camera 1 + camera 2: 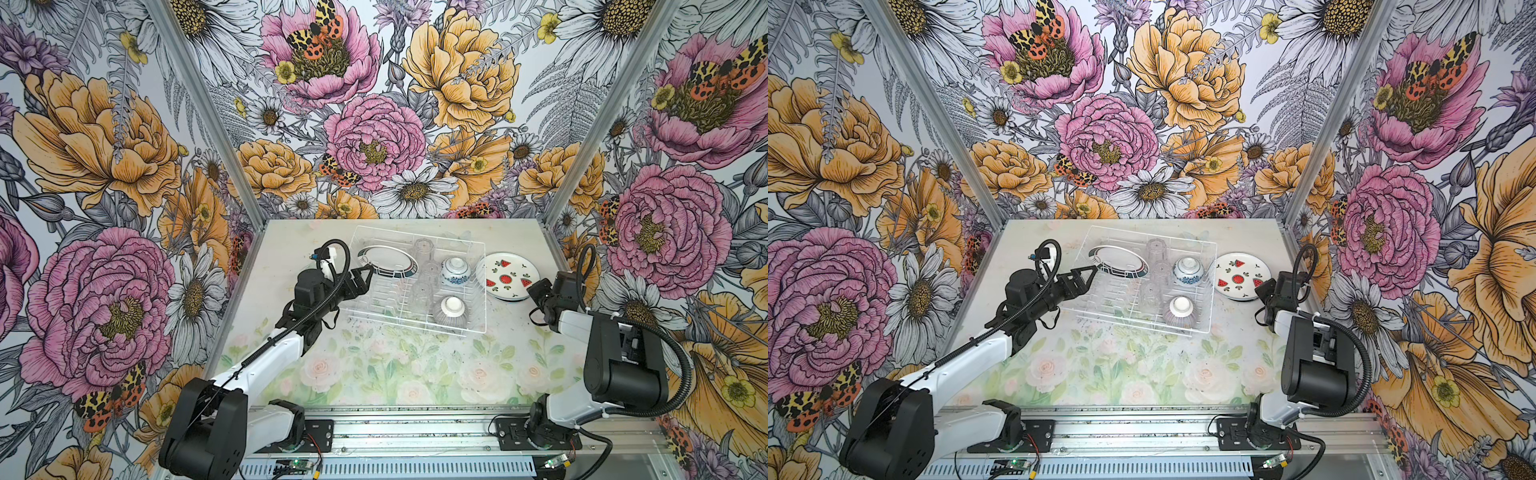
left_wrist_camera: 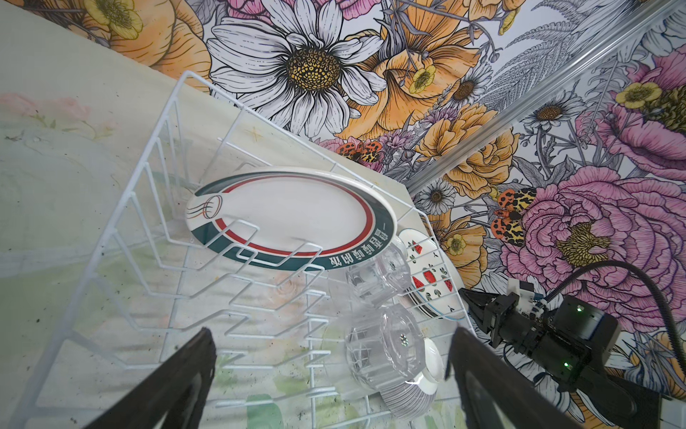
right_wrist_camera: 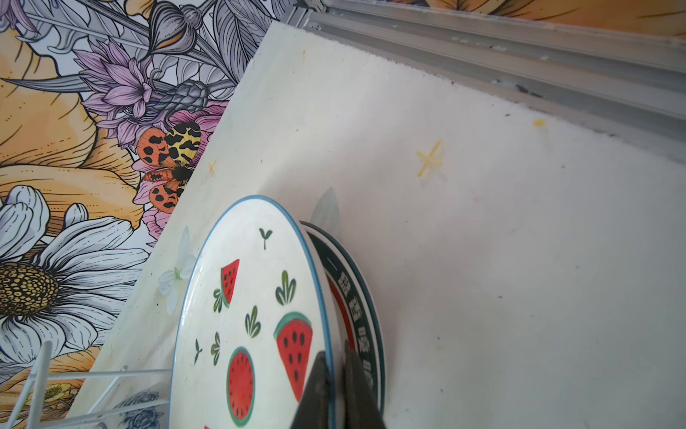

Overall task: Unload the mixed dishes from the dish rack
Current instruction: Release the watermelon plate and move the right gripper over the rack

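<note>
The white wire dish rack holds a teal-and-red-rimmed plate on edge, clear tumblers, a blue floral bowl and an upturned ribbed bowl. My left gripper stands wide open at the rack's left side, beside that plate, holding nothing. Right of the rack, the watermelon plate lies on another teal-rimmed plate. My right gripper straddles the watermelon plate's near rim, jaws slightly apart.
Metal frame posts and flowered walls close in the table on three sides. The arms' bases sit on a rail along the front edge. The rack stands near the back wall.
</note>
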Action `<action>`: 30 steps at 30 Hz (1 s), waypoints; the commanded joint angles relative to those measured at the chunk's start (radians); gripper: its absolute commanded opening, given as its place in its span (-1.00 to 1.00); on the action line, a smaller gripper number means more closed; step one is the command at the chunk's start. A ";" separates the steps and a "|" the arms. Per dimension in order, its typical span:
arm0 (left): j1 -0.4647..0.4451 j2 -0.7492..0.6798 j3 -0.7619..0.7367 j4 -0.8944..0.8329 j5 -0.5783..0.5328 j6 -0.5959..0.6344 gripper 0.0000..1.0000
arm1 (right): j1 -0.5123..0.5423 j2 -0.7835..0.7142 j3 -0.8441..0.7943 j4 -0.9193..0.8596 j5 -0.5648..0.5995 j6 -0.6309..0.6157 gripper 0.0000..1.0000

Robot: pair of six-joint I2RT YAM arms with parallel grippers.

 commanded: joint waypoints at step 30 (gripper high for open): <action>-0.032 -0.052 0.092 -0.127 -0.067 0.023 0.97 | 0.572 -0.168 0.402 -0.337 -0.151 -0.694 0.62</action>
